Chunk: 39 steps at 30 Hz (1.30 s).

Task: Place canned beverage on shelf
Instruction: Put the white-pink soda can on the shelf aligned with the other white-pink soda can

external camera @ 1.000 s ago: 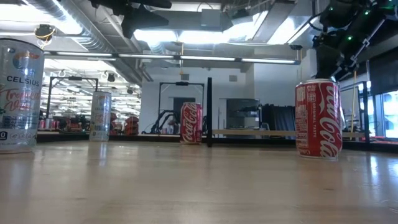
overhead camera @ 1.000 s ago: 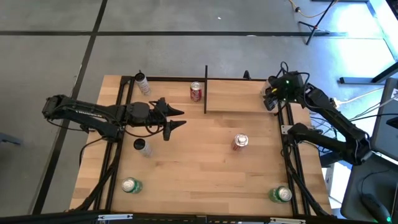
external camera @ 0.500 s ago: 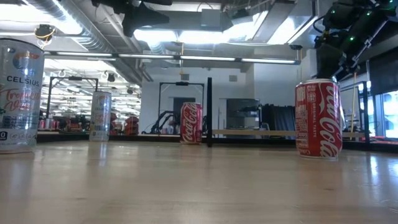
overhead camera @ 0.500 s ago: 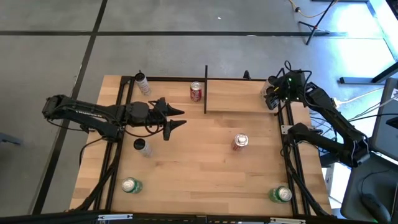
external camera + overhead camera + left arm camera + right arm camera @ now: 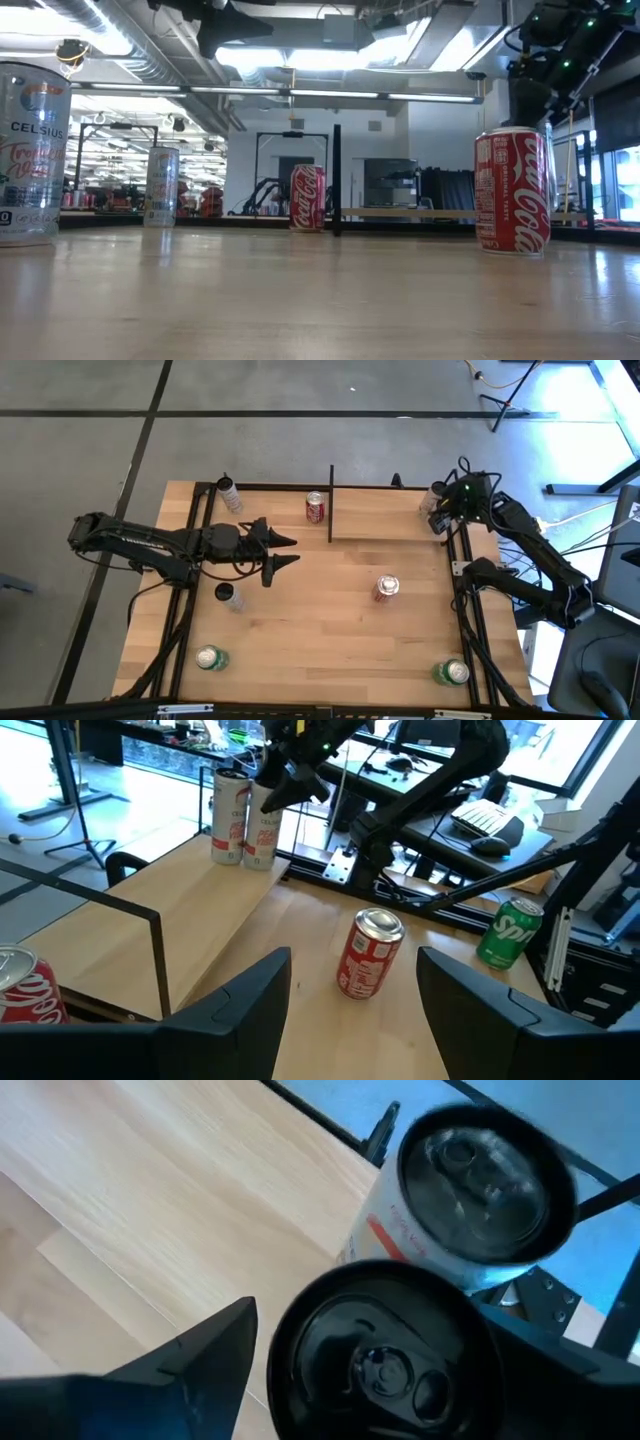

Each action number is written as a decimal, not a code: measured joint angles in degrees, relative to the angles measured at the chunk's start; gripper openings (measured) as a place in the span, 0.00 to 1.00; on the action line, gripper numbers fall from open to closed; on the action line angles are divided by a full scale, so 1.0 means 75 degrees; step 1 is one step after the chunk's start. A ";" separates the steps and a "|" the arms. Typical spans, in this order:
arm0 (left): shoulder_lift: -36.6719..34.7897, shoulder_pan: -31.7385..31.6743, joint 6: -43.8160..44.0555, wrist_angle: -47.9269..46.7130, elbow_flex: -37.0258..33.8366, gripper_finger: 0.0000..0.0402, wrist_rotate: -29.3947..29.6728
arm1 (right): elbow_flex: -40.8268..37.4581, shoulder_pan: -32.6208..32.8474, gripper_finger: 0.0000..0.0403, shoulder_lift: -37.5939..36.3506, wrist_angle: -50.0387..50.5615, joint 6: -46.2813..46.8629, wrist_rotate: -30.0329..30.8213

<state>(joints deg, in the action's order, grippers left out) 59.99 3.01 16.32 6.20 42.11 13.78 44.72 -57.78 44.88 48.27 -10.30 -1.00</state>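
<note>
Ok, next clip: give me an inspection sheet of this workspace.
Surface: wooden tabletop, nothing spilled seen.
Job's things: shelf at far right; two tall white cans upright on its end.
Clutter: two red cans, two slim cans, two green cans, all off the shelf.
Grippers: left gripper open, mid-table; right gripper over the shelf cans.
Cables: loose cables beside right arm.
Surroundings: grey floor.

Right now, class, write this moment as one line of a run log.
left pincer: open, over table | right pincer: open, astride slim can on shelf | red can: on table, untouched
</note>
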 joint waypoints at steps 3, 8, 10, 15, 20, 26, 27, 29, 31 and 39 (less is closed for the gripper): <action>0.0000 0.0000 0.0000 0.0006 0.0000 0.52 0.0000 | 0.0140 0.0000 0.79 0.0000 0.0045 0.0011 -0.0002; 0.0000 0.0000 0.0000 0.0005 0.0000 0.52 0.0001 | 0.0313 0.0000 0.79 -0.0006 0.0175 0.0133 0.0000; 0.0000 0.0000 0.0000 0.0006 0.0000 0.52 0.0000 | 0.0313 0.0000 0.79 -0.0006 0.0199 0.0133 0.0003; 0.0000 0.0000 0.0000 0.0006 0.0000 0.52 0.0003 | 0.0313 0.0000 0.79 -0.0006 0.0219 0.0136 0.0001; 0.0000 0.0000 0.0000 0.0006 0.0000 0.52 0.0003 | 0.0313 0.0000 0.79 -0.0004 0.0210 0.0136 -0.0002; 0.0000 0.0000 0.0000 0.0009 0.0000 0.52 0.0006 | 0.0313 0.0000 0.79 -0.0004 0.0102 0.0136 0.0052; 0.0000 0.0000 0.0000 0.0009 0.0000 0.52 0.0006 | 0.0313 0.0000 0.79 -0.0003 0.0102 0.0139 0.0053; 0.0000 0.0000 0.0000 0.0017 0.0000 0.52 0.0006 | 0.0313 0.0000 0.79 -0.0022 0.0099 0.0189 0.0056; 0.0000 0.0000 0.0000 0.0083 0.0000 0.52 0.0006 | 0.0313 0.0000 0.79 -0.0038 0.0087 0.0270 0.0053; 0.0000 0.0000 0.0000 0.0117 0.0000 0.52 0.0009 | 0.1023 0.0000 0.79 -0.0038 0.0888 0.0390 0.0057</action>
<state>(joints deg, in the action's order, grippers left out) 59.99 3.01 16.32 7.07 42.11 13.85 52.39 -57.78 44.60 54.93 -7.38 -0.58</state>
